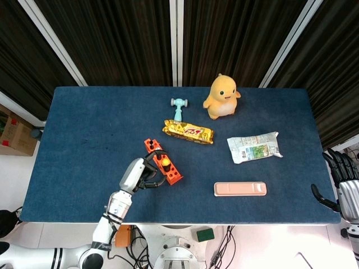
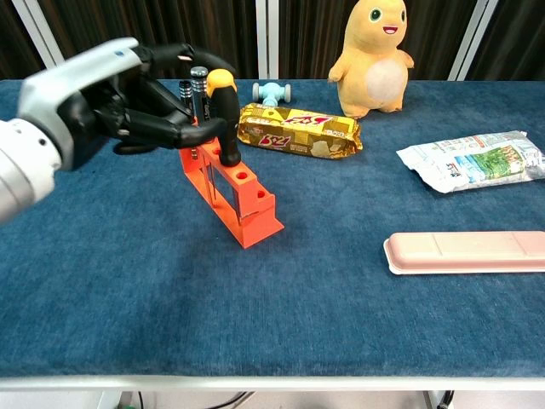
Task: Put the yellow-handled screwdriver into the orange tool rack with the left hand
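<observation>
The orange tool rack (image 2: 247, 209) lies on the blue table, left of centre, seen from above as rack (image 1: 173, 175). The yellow-handled screwdriver (image 2: 223, 92) stands upright in one of the rack's holes, its yellow cap (image 1: 166, 162) pointing up. My left hand (image 2: 111, 102) comes in from the left and its dark fingers wrap the screwdriver's black grip; the same left hand (image 1: 140, 174) sits just left of the rack. My right hand (image 1: 342, 182) hangs off the table's right edge, fingers apart and holding nothing.
A second metal-topped tool (image 2: 198, 85) stands in the rack behind the screwdriver. Further back lie a gold snack bar (image 2: 298, 132), a teal toy hammer (image 2: 269, 91) and a yellow duck plush (image 2: 375, 60). A white packet (image 2: 473, 160) and a pink case (image 2: 464, 251) sit to the right.
</observation>
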Robot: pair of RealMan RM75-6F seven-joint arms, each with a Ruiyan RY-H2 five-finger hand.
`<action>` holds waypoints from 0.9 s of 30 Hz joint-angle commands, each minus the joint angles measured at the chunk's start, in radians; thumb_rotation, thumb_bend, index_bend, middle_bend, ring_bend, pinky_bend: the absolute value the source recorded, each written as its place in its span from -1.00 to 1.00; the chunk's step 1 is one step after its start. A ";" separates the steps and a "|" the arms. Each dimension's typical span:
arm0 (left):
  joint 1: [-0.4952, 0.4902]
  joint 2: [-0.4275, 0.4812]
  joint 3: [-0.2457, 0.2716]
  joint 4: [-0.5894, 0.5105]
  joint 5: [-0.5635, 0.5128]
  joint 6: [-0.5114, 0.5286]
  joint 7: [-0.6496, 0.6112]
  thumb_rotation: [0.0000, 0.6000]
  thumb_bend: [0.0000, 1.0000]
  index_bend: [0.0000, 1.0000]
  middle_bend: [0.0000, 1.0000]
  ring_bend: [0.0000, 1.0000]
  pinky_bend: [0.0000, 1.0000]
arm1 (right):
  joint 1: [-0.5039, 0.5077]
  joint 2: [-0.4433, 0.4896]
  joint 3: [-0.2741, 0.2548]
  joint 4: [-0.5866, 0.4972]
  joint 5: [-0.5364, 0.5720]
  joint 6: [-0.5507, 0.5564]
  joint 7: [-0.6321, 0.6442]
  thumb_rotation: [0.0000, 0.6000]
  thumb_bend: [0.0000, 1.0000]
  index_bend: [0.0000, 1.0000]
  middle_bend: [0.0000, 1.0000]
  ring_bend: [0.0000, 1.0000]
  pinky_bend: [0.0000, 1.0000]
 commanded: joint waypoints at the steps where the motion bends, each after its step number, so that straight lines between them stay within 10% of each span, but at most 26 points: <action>1: 0.052 0.068 0.026 -0.017 0.093 0.087 -0.012 1.00 -0.43 -0.50 1.00 1.00 1.00 | 0.000 0.000 0.000 0.000 0.000 -0.001 0.000 1.00 -0.31 -1.00 -1.00 -1.00 -1.00; 11: 0.212 0.352 0.105 0.037 0.195 0.265 0.055 0.98 -0.51 -0.14 0.91 0.82 0.92 | -0.006 -0.006 0.004 -0.005 0.002 0.013 -0.020 1.00 -0.31 -1.00 -1.00 -1.00 -1.00; 19: 0.337 0.514 0.201 0.124 0.165 0.342 0.322 0.48 -0.71 -0.42 -0.66 -0.82 -0.53 | -0.021 -0.022 0.024 -0.025 0.054 0.010 -0.122 1.00 -0.32 -1.00 -1.00 -1.00 -1.00; 27: 0.397 0.529 0.263 0.198 0.207 0.355 0.373 0.48 -0.88 -0.71 -0.88 -0.97 -0.75 | -0.018 0.002 0.014 -0.081 0.096 -0.061 -0.219 1.00 -0.35 -1.00 -1.00 -1.00 -1.00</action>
